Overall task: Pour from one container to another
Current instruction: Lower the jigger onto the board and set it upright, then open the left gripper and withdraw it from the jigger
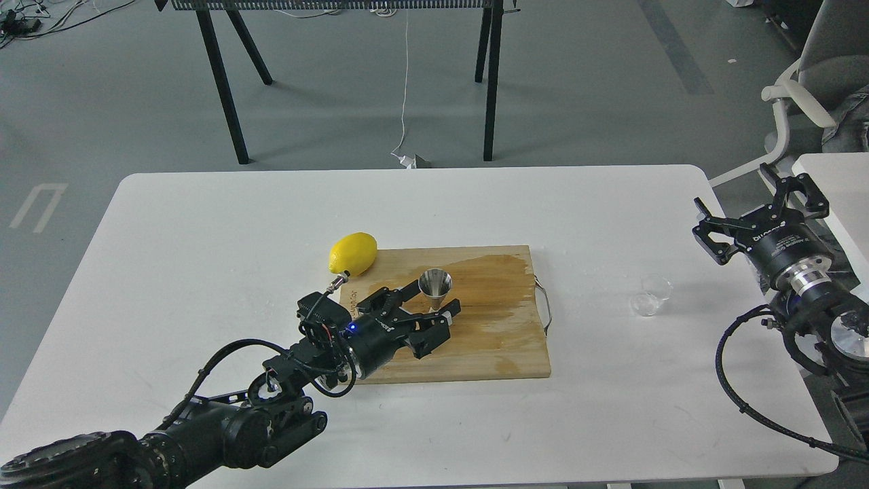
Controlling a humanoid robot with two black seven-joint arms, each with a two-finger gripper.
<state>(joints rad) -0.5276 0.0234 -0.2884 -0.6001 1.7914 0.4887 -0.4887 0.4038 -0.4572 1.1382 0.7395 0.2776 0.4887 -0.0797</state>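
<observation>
The steel hourglass jigger stands upright on the wooden cutting board. Its lower cone is partly hidden by my left gripper, which is open. The gripper's two fingers are spread on either side of the jigger's base, and whether they touch it cannot be told. The small clear glass cup sits on the white table to the right of the board. My right gripper hovers open at the table's right edge, up and to the right of the cup and well apart from it.
A yellow lemon lies at the board's far left corner, just beyond my left wrist. The board shows a wet stain and has a wire handle on its right side. A second white table and a chair stand at the far right.
</observation>
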